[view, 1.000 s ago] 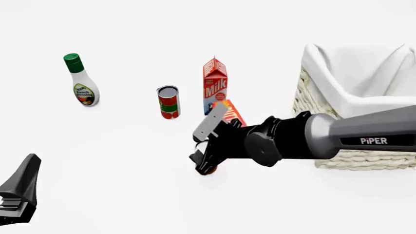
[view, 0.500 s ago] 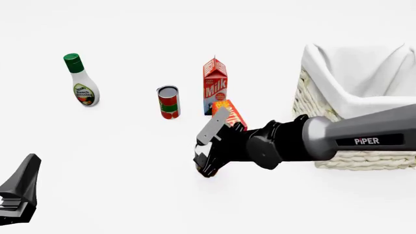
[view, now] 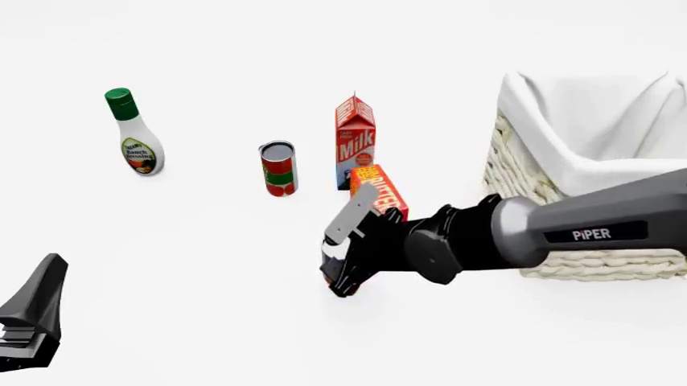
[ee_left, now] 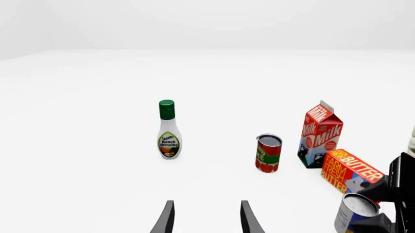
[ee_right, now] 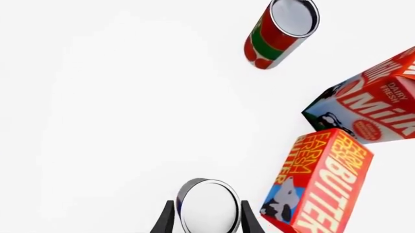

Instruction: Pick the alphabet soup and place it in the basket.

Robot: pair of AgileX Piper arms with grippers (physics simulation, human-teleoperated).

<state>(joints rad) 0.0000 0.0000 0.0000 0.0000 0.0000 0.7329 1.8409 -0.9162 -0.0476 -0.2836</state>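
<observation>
The right hand (view: 341, 269) was clamped on the alphabet soup (ee_right: 209, 206), its two fingers (ee_right: 166, 218) pressed to either side of the can just below the whitish lid, near the middle of the white table (view: 193, 265). From the front the black hand hid the can almost wholly, so whether it was clear of the table could not be told. The butter box (view: 378, 189) stood just beside the hand at about one o'clock, the milk carton (view: 355, 141) beyond it, the red-and-green can (view: 278, 168) at eleven o'clock and the dressing bottle (view: 135, 134) far off at ten. The basket (view: 516, 173) waited at two to three o'clock. The left hand (ee_left: 206, 218) hung open and empty, well apart. With the grip so high on the can, a quick swing might let it slip, and the butter box lay close enough to be clipped.
</observation>
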